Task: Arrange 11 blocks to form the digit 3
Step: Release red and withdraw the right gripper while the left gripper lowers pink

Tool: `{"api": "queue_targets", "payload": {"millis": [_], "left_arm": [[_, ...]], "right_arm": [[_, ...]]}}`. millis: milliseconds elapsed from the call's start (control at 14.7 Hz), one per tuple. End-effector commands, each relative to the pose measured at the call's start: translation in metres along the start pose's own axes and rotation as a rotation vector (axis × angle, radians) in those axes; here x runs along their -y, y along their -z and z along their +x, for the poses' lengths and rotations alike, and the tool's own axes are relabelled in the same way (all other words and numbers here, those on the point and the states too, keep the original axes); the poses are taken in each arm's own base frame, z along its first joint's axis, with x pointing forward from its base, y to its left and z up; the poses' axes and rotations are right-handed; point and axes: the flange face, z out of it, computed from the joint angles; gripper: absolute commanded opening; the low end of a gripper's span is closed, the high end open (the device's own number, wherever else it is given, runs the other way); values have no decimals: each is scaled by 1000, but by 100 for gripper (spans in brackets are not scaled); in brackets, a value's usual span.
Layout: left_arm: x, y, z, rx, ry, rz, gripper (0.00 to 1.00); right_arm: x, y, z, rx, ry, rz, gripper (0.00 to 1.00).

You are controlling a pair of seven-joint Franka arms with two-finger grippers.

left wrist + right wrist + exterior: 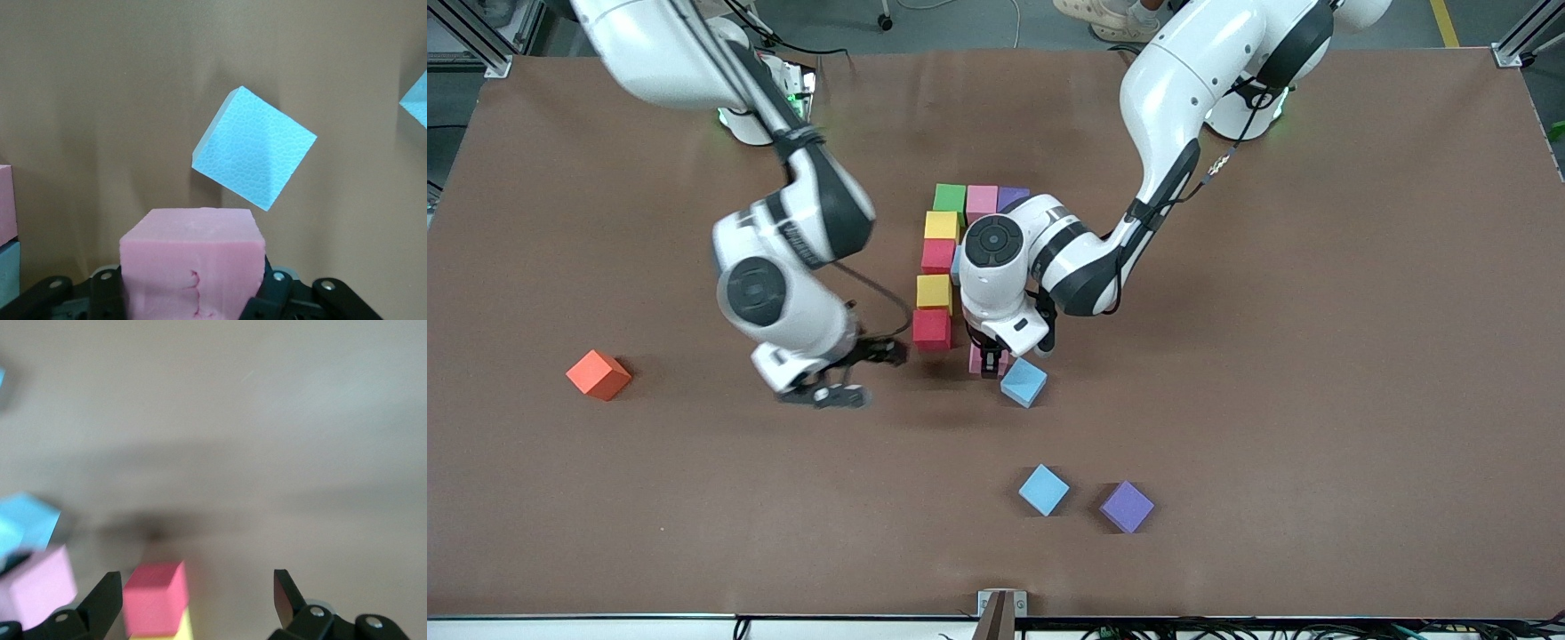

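On the brown worktop [1316, 356], the left gripper [991, 363] pinches a pink foam cube [190, 263] with its fingers, right by a tilted light blue cube [1024, 382]. The right gripper [852, 373] has its fingers spread wide, empty, beside the red cube [932, 328] that ends the coloured column.

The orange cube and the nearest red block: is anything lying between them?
Only the right gripper, open, above bare table, between orange cube and red block, per the front view.
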Motion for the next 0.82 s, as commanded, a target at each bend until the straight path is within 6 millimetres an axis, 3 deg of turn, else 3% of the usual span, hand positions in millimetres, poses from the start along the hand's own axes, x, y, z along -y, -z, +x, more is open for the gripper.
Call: {"api": "queue_targets", "payload": {"millis": [0, 204, 408, 543, 611, 747], "left_arm": [[13, -11, -12, -6, -1, -1, 22], [23, -22, -18, -14, 34, 11, 22], [31, -29, -25, -19, 63, 17, 22], [38, -34, -32, -14, 68, 11, 22], [37, -37, -33, -11, 77, 1, 22], [45, -44, -38, -16, 68, 1, 22]], "right_arm": [[-70, 46, 37, -50, -62, -1, 100], [-128, 117, 56, -75, -93, -2, 100], [-199, 170, 57, -68, -83, -11, 100], [-228, 208, 49, -122, -31, -15, 100], [-251, 231, 42, -144, -35, -35, 100], [-264, 254, 25, -139, -12, -65, 100]]}}
